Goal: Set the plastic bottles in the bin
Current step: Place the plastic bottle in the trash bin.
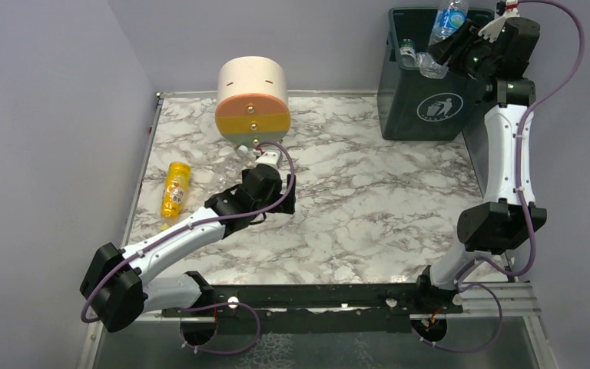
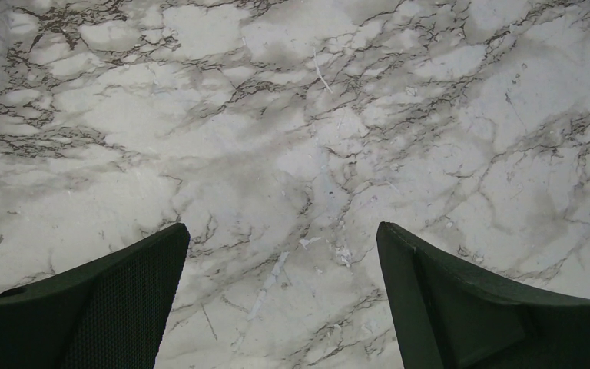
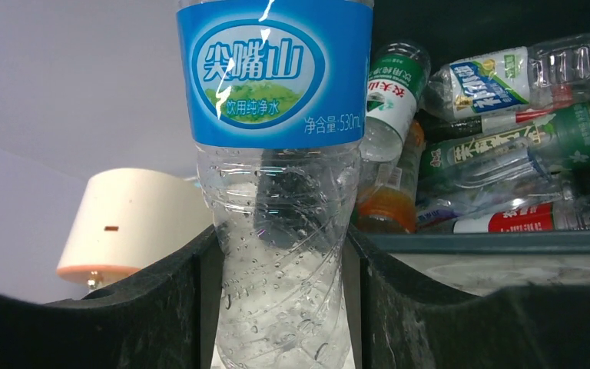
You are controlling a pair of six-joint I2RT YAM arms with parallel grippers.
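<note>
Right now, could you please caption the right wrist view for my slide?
Right gripper holds a blue-labelled clear bottle at the bin holding other bottles.

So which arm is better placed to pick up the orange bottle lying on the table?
Left. The left gripper is open over the table near the orange bottle; the right gripper is shut on a blue-labelled water bottle above the bin, far across.

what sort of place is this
Probably a robot lab, not a home: left arm and right arm bolted to a marble-look table, the right end effector holding a blue-labelled bottle at a bin of plastic bottles.
</note>
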